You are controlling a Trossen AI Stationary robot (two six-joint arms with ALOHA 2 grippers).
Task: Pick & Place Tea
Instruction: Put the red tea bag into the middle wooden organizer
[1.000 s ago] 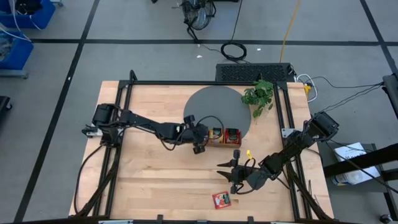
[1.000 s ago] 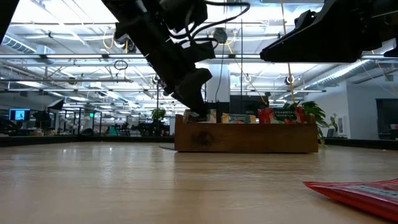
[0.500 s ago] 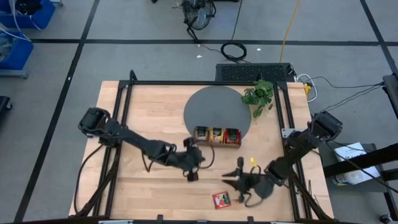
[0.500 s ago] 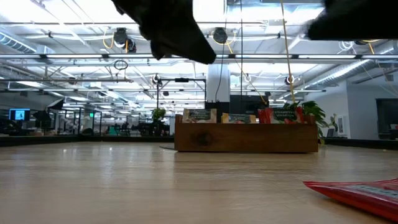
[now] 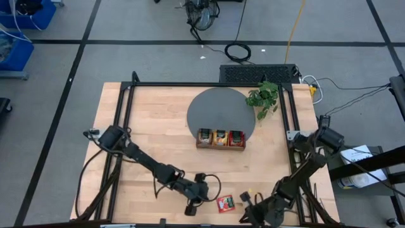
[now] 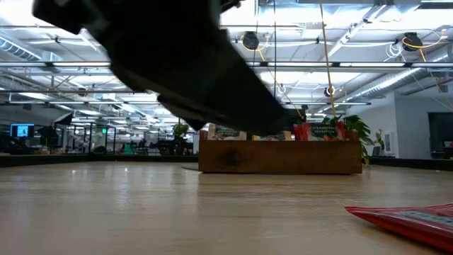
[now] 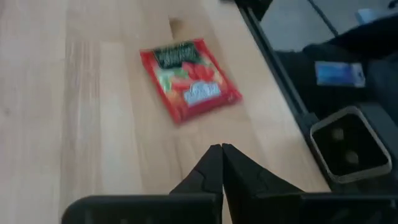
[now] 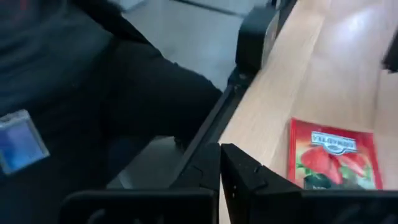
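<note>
My high camera looks straight down on the bench [image 5: 158, 126]; the low one sits at bench level; both wrist cameras, close in, share the red sachet [image 7: 188, 78].

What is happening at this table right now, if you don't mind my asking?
Two robot arms are sorting tea sachets into a wooden tray on the table. One red sachet lies loose near the front edge. The left claw and right claw, both shut and empty, sit on either side of it.

One red sachet [image 5: 225, 202] loose on table [image 5: 152, 126]; one three-slot tray [image 5: 220, 145]; one plant [image 5: 264, 98].
</note>
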